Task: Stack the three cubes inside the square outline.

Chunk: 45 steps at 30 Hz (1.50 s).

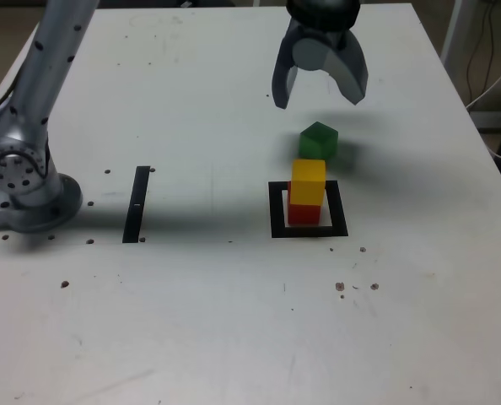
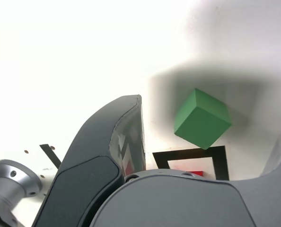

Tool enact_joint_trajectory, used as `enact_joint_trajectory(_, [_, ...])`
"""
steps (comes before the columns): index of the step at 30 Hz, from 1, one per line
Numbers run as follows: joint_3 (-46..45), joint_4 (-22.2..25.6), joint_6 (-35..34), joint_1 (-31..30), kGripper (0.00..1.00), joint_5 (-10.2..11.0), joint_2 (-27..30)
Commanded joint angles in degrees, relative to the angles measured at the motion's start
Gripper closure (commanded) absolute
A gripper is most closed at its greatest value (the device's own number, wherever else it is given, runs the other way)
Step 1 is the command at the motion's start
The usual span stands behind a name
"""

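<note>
Green cube [image 1: 319, 142] next – the hand [image 1: 320, 95] spread wide above it

It sits on the tabletop [image 1: 183, 312] just outside the square outline [image 1: 338, 208], turned askew – likely below the hand, toward the stacked pair

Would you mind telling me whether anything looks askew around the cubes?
Yes: the green cube sits twisted relative to the square outline, just outside it. The yellow cube sits on the red one; nothing looks spilled.
</note>
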<state>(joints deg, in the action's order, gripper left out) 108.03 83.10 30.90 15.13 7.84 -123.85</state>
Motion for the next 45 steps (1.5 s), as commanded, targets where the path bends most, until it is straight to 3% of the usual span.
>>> enact_joint_trajectory(1, [-0.3, -0.6, 2.8, -0.3, 0.01, 0.1, 0.1])
enact_joint_trajectory(7, [-0.7, -2.6, 14.6, -2.0, 0.01, -0.2, 0.7])
enact_joint_trajectory(13, [-1.6, -2.9, 19.3, -2.2, 0.01, 0.9, 1.0])
enact_joint_trajectory(26, [-2.6, -3.5, 19.9, -2.2, 0.01, 2.3, 0.6])
enact_joint_trajectory(38, [-4.8, -6.6, 18.3, -3.7, 0.03, 3.1, -3.1])
enact_joint_trajectory(45, [-4.7, -6.7, 16.7, -4.9, 0.08, 3.1, -4.4])
